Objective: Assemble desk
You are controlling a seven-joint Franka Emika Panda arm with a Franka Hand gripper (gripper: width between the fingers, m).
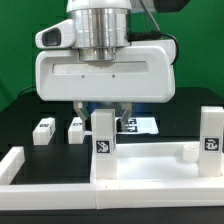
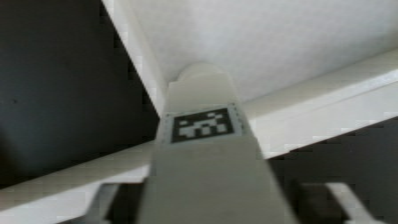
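White plastic leg block (image 1: 104,143), smooth, square-sectioned

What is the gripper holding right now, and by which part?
Cannot tell: the gripper straddles the top end of an upright white leg on the tabletop, but a firm clamp isn't visible.

The marker board (image 1: 140,125) lies mostly in view beside the upright leg (image 1: 103,135) and the fingers (image 1: 86,106). Whether those fingers press on the leg cannot be told. The wrist view is blurred, and its edge cuts off the leg's near end
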